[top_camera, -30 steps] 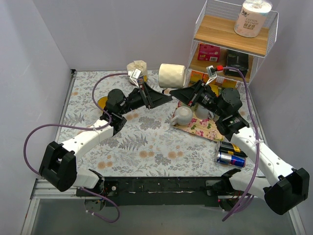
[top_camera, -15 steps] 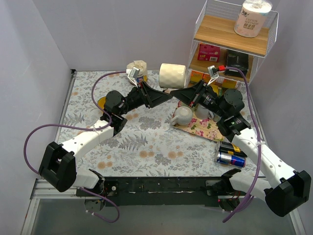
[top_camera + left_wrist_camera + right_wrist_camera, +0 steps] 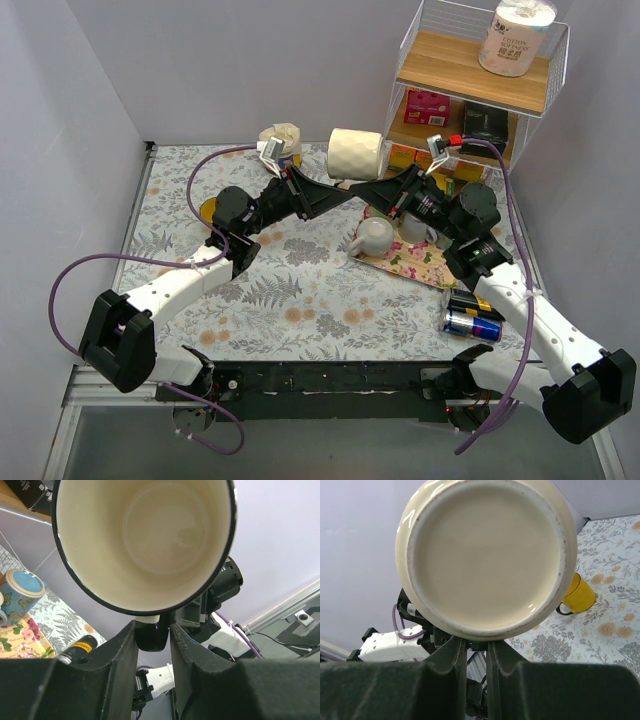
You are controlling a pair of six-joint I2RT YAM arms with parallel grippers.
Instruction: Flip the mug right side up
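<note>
The cream mug with a dark rim is held in the air on its side, above the table's far middle. In the left wrist view its open mouth faces the camera. In the right wrist view its flat base faces the camera. Its handle points down. My left gripper reaches in from the left and is closing on the dark handle. My right gripper comes from the right and its fingers are closed tight under the mug. The two grippers' tips meet below the mug.
A floral tray carries a white mug and a blue patterned cup. Cans lie at the near right. A yellow mug is behind the left arm. A wire shelf stands at the back right, and a crumpled bag at the back.
The mug stays in place. The right arm has shifted slightly up and to the right, and the left arm has barely moved.
</note>
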